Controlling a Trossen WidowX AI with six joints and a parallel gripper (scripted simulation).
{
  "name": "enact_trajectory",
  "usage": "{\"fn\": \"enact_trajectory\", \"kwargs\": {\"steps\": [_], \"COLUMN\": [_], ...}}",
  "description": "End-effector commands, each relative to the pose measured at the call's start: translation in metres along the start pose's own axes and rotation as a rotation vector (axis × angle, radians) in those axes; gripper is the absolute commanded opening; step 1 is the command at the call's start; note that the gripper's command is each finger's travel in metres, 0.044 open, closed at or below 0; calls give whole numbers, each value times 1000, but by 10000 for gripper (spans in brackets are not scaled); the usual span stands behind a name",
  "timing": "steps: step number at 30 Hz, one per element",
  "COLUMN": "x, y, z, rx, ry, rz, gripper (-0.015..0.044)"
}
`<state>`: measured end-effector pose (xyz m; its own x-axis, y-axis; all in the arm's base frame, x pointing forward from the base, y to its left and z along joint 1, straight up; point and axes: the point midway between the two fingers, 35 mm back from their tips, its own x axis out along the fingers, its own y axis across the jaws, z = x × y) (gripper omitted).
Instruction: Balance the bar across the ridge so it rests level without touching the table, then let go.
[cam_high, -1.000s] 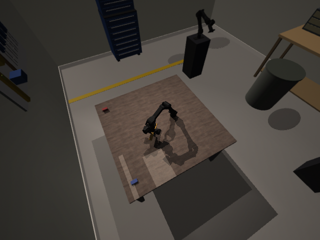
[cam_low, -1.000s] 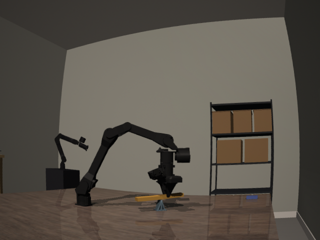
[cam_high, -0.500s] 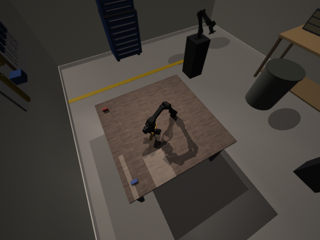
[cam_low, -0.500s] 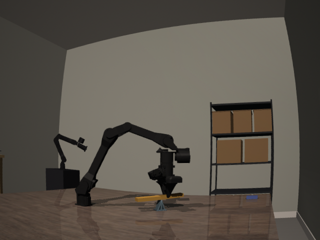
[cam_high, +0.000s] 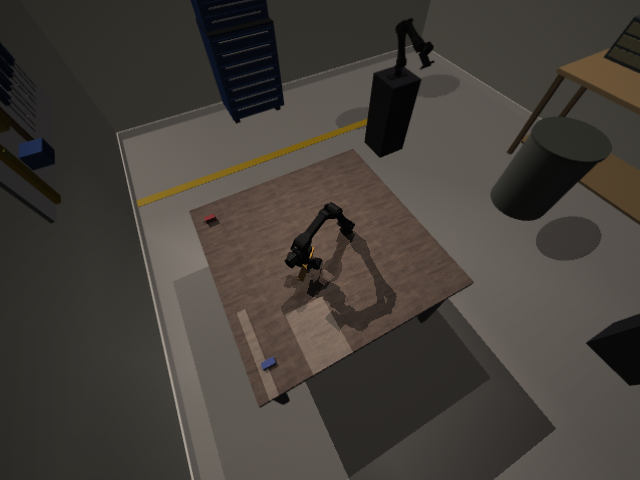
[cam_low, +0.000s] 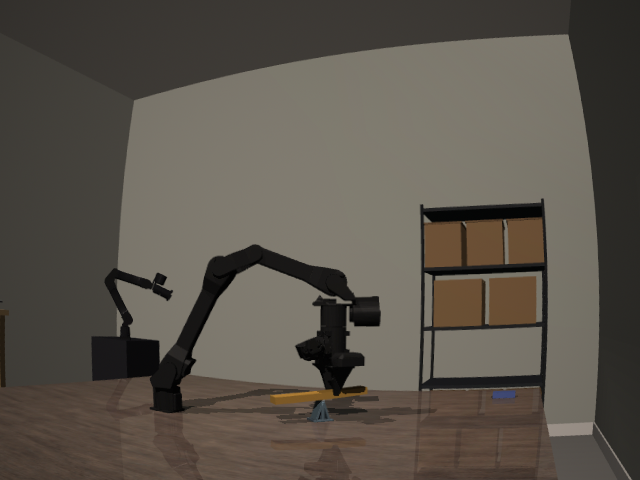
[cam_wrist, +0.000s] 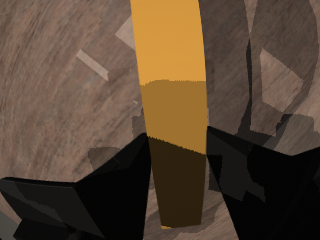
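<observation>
Currently grips the yellow bar (cam_high: 302, 274) (cam_low: 296, 397) (cam_wrist: 171, 45) in the tool (cam_high: 309, 265) (cam_low: 334, 391) (cam_wrist: 176, 136), closed against both long sides. In the wrist view, pinches nearer the bar's lower end, with a short shaded stretch between and below the fingertips and a longer, brighter stretch running up out of view. Reaches over from the base of the black arm (cam_high: 316, 226) (cam_low: 196, 320), bending down at the wrist to point the tool at the surface (cam_high: 242, 242) (cam_low: 232, 446) (cam_wrist: 50, 110). Holds the bar crosswise just over the blue-grey ridge (cam_low: 321, 412), clear of the surface at both ends in the exterior view. Cannot tell for certain whether touching the ridge's top or a little above it. Slants slightly upward toward the right in that same view; cannot tell how much of that comes from the viewing angle. Not yet let go of the bar. Farther off on the surface, includes a small blue block (cam_high: 268, 363) (cam_low: 504, 394) near one corner and a small red block (cam_high: 209, 218) near another, both well apart from the bar.
</observation>
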<state>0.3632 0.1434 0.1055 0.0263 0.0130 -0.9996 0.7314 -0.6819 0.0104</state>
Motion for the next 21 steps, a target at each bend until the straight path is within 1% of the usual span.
{"fn": "enact_trajectory", "kwargs": {"steps": [1, 21], "x": [1, 3], "y": [1, 0], "z": [0, 0], "rx": [2, 2], "ry": [-1, -1], "rz": [2, 2], "gripper": [0, 0]}}
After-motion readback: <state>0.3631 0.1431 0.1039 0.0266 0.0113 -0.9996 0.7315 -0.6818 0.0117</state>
